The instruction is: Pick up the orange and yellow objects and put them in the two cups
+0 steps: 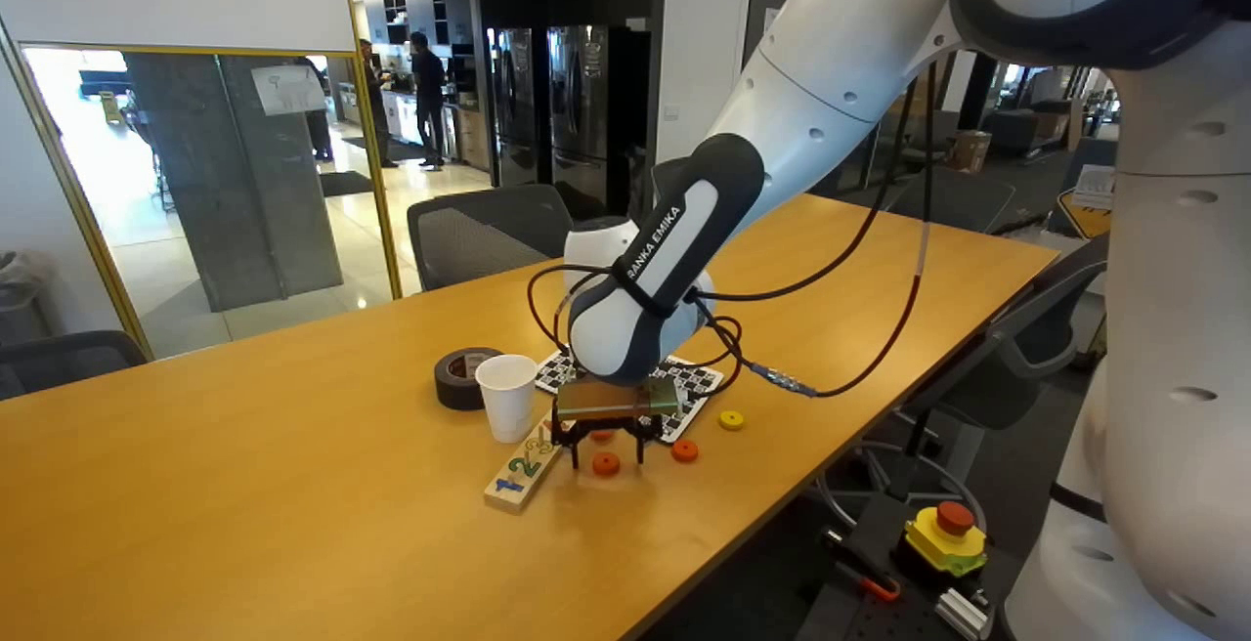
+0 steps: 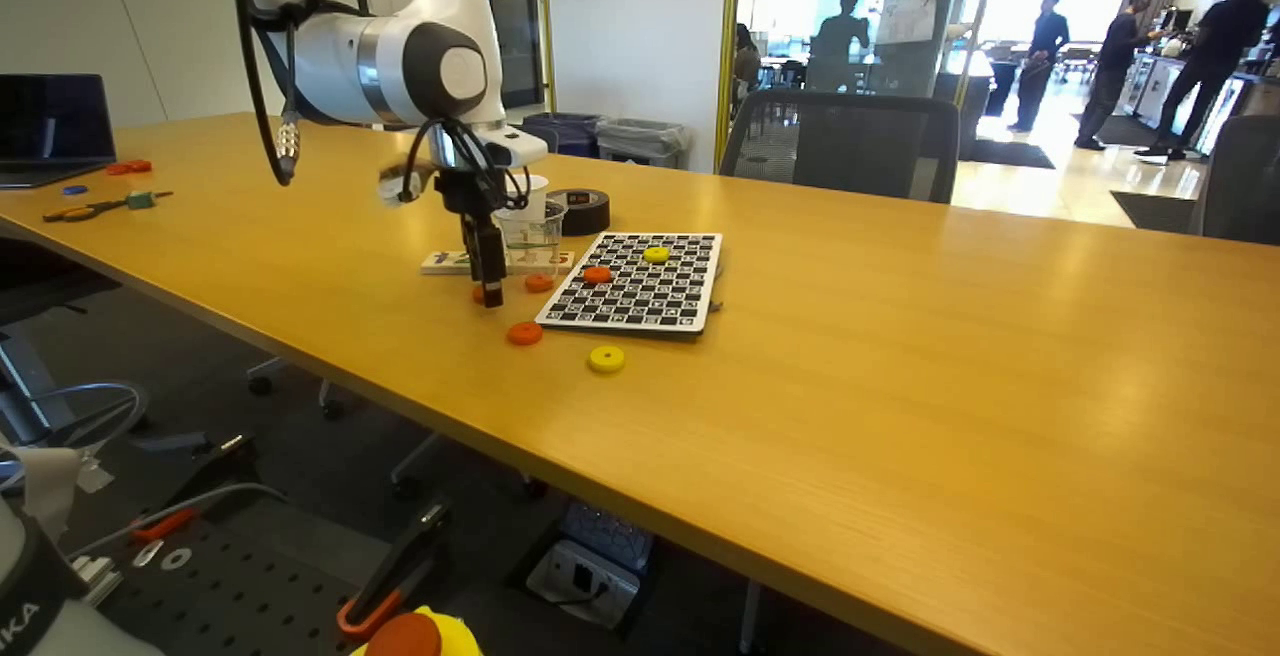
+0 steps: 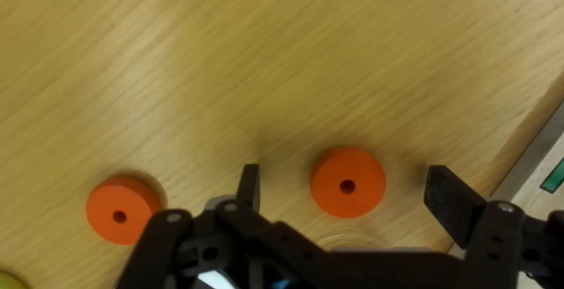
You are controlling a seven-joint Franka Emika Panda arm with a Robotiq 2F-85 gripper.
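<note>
An orange piece [image 3: 347, 182] with a small centre hole lies on the table between the fingers of my gripper [image 3: 346, 187]. The gripper is open, with a gap on both sides of that piece. Another orange piece [image 3: 123, 210] rests left of the left finger, and part of a yellow one [image 3: 9, 281] shows in the corner. In an exterior view, more pieces are spread about, such as an orange one [image 2: 525, 333] and a yellow one [image 2: 606, 359]. A white cup [image 1: 508, 397] and a clear plastic cup [image 2: 530, 231] stand beyond the gripper.
A checkered board [image 2: 650, 298] carries an orange [image 2: 597, 275] and a yellow piece [image 2: 656, 254]. The numbered wooden strip [image 1: 526, 467] lies close beside the gripper. A roll of black tape [image 1: 457, 389] sits behind the white cup. Pliers [image 2: 95, 209] and a laptop [image 2: 55, 126] are farther off.
</note>
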